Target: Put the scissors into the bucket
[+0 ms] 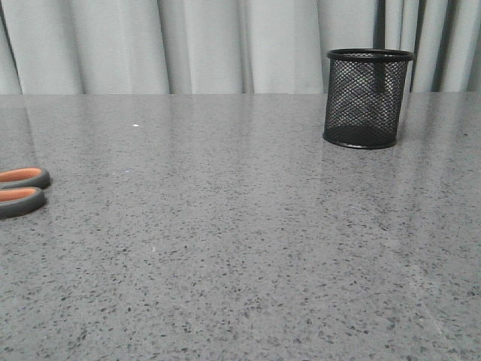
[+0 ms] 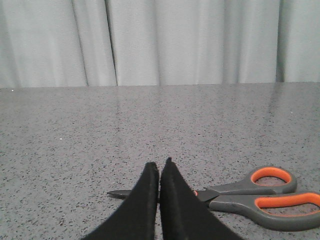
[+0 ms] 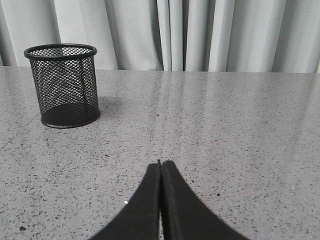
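Observation:
The scissors (image 2: 260, 192) lie flat on the grey table, grey handle loops lined in orange, dark blades shut. In the front view only their handles (image 1: 21, 190) show at the left edge. My left gripper (image 2: 159, 166) is shut and empty, its fingers in front of the blades, hiding their middle; the blade tip sticks out beside them. The bucket (image 1: 367, 98), a black wire-mesh cup, stands upright at the far right; it also shows in the right wrist view (image 3: 63, 85). My right gripper (image 3: 160, 164) is shut and empty, well short of the bucket. Neither gripper shows in the front view.
The speckled grey table (image 1: 240, 241) runs to a far edge backed by pale curtains (image 1: 225, 45). Nothing else stands on it in view.

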